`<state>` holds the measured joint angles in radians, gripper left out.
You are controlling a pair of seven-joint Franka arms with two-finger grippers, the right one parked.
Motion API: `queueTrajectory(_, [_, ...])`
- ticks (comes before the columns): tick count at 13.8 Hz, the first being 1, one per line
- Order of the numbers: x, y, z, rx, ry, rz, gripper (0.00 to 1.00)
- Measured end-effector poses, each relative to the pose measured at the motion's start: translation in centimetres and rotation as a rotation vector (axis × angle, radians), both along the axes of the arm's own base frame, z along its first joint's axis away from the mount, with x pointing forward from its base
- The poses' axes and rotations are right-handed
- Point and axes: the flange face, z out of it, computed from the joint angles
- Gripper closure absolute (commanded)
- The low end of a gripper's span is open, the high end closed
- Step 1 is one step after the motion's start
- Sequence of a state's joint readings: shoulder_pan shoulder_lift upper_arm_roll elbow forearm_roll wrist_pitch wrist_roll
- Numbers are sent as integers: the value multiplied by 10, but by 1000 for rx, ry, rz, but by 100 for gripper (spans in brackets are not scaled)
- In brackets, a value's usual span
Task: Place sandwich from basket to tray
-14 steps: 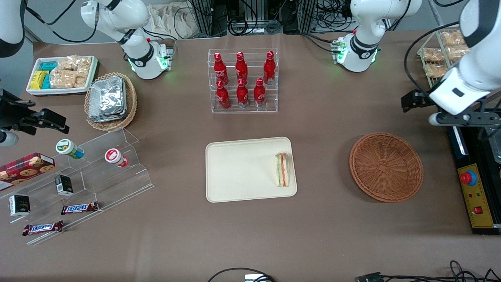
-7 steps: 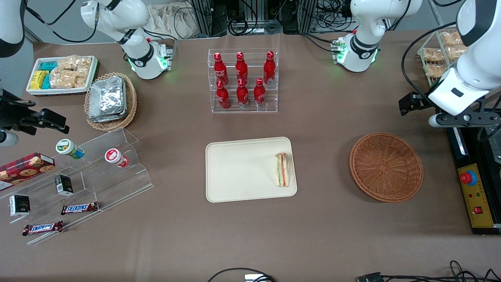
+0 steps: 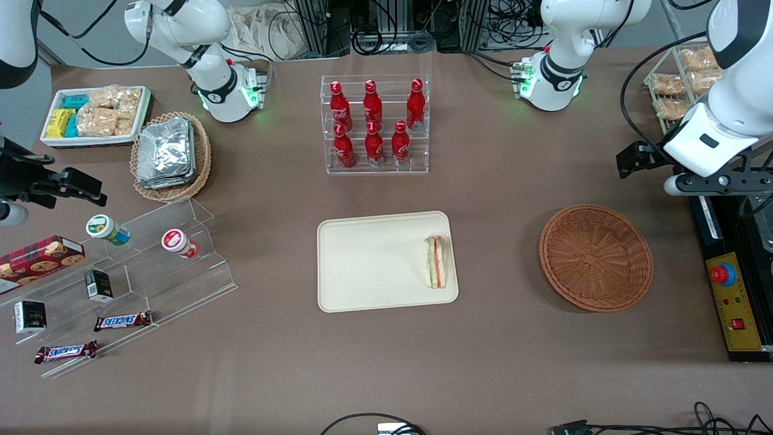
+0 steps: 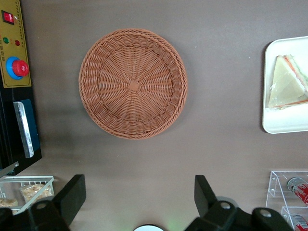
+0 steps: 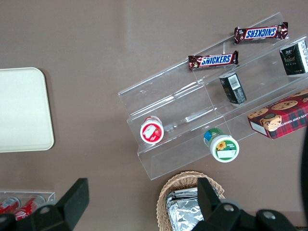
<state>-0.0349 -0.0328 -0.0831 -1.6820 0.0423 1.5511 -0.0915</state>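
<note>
The sandwich [image 3: 436, 261] [image 4: 287, 82], a pale wedge with green and orange-red layers, lies on the cream tray [image 3: 374, 266] [image 4: 288, 122] at the tray's edge nearest the basket. The round reddish-brown wicker basket [image 3: 595, 258] [image 4: 133, 83] holds nothing. My left gripper [image 3: 718, 181] [image 4: 138, 190] hangs high above the table by the working arm's end, farther from the front camera than the basket. It is open, with nothing between its fingers [image 4: 72, 192].
A clear rack of red bottles [image 3: 375, 124] stands farther back than the tray. A control box with a red button [image 3: 734, 302] borders the basket. Toward the parked arm's end are an oval basket of foil packets [image 3: 171, 154], a white snack bin [image 3: 96, 115] and an acrylic shelf [image 3: 121, 272].
My left gripper has shifted only slightly near the table's end. The sandwich stays on the tray and the basket stays put.
</note>
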Motion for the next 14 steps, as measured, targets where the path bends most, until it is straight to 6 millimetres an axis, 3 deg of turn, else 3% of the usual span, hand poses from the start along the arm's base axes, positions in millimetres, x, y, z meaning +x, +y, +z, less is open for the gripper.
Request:
queueTrajectory(5, [1, 12, 0, 1, -1, 48, 0])
queueTrajectory(14, [2, 13, -1, -2, 1, 52, 0])
